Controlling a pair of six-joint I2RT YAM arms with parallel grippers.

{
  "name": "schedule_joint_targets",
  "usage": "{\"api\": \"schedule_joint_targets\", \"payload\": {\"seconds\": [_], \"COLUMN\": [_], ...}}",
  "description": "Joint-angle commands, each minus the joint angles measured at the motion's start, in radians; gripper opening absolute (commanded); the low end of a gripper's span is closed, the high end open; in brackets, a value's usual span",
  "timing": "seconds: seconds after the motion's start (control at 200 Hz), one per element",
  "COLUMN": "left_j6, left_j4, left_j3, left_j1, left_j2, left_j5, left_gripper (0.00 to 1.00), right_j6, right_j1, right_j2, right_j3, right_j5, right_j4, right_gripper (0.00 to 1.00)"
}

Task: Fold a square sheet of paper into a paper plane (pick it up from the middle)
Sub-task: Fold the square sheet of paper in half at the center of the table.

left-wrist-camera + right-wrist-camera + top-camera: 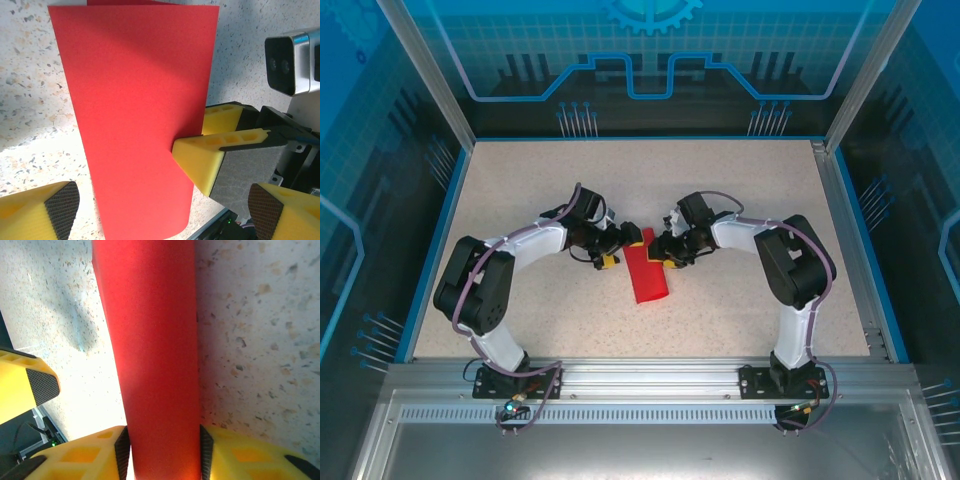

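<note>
From above, we could not see the far end of the square sheet of paper [647, 282], which lay beneath the left gripper [622, 246] and the right gripper [658, 250]. Their fingertips were visible there. In the left wrist view, the sheet's far part ran off the upper edge. A yellow finger [200, 155] of the right gripper covered a stretch of the sheet's right border, and the left gripper's own fingers [50, 210] were cropped at the bottom. In the right wrist view, the sheet left the frame at top and bottom, and the right gripper's pads [122, 452] were cut off below.
</note>
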Motion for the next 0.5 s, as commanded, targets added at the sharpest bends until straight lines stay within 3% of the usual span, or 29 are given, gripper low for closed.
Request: {"api": "schedule_joint_targets", "payload": {"seconds": [0.0,0.175,0.375,0.495], "left_j6": [-0.003,-0.004,-0.013,-0.016], "left_j4": [-0.042,-0.068,-0.086,-0.083], "left_j3": [0.012,0.017,0.01,-0.005], "left_j1": [-0.006,-0.005,0.011,0.03], "left_j2": [-0.015,-0.061,-0.104,-0.13], "left_j5": [-0.019,-0.08,-0.118,-0.118], "left_gripper": [0.91,0.92,0.92,0.93], "right_j6": [0.031,0.196,0.485,0.558], "right_j1": [0.003,-0.011,-0.006,0.006], "right_j2": [-0.03,-0.095,-0.109,-0.113], "right_j3": [0.001,-0.047,-0.157,-0.175], "right_j5": [-0.026,-0.017,0.008,0.04], "right_j4": [0.026,0.177,0.503,0.594], "right_gripper": [0.4,0.38,0.38,0.37]}}
